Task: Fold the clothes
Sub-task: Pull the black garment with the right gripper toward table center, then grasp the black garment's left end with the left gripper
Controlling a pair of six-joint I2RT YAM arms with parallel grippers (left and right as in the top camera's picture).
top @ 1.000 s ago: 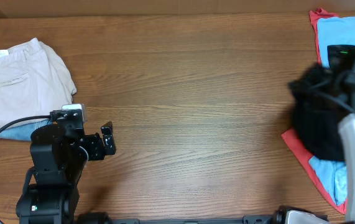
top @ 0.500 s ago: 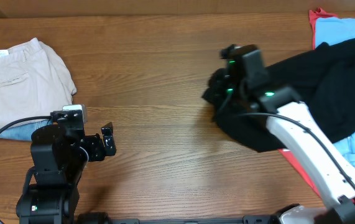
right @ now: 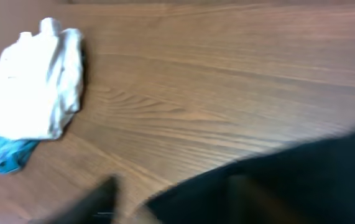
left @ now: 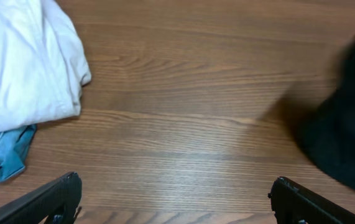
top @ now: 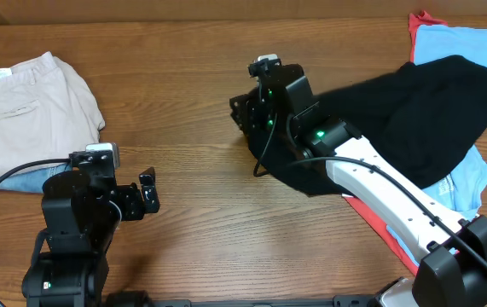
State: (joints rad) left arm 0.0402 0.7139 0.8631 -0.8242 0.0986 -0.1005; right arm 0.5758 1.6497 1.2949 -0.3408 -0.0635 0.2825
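We see the black T-shirt (top: 422,111) sprawled from the table (top: 226,230) centre toward 3 o'clock, overlapping the light-blue shirt (top: 460,38) and the red shirt (top: 378,223). The left gripper (left: 177,200) has its fingers wide and empty. The right gripper (top: 240,111) is blurred over the black cloth, so we cannot tell.

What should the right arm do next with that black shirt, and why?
Probably have the right gripper drag the black T-shirt leftward onto the bare table: its right part lies over the light-blue shirt and red shirt, and it is bunched, so it cannot be spread flat there. Whether the jaws hold it is unclear.
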